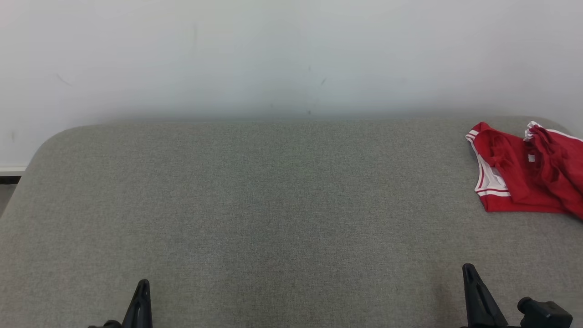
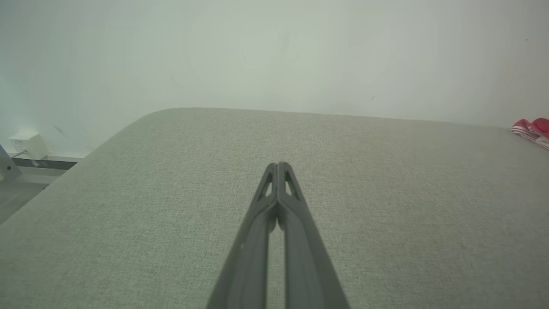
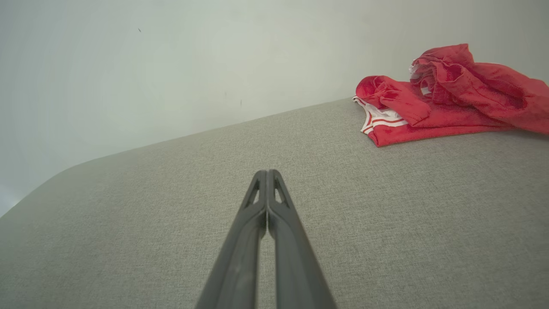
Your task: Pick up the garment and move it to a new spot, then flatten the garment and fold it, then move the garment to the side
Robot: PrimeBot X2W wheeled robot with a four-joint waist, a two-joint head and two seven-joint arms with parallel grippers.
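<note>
The garment [image 1: 528, 173] is a red top with white trim, lying crumpled at the far right of the grey fabric surface [image 1: 273, 205], partly cut off by the head view's right edge. It shows clearly in the right wrist view as the garment [image 3: 441, 98], ahead and to the right of the fingers, and as a small red edge [image 2: 532, 131] in the left wrist view. My left gripper [image 1: 143, 284] sits low at the near left, shut and empty. My right gripper [image 1: 467, 269] rests at the near right, shut and empty, well short of the garment.
A pale wall [image 1: 291, 54] rises directly behind the surface. The surface has rounded far corners. Beyond its left edge a baseboard and a small white box [image 2: 28, 143] sit on the floor.
</note>
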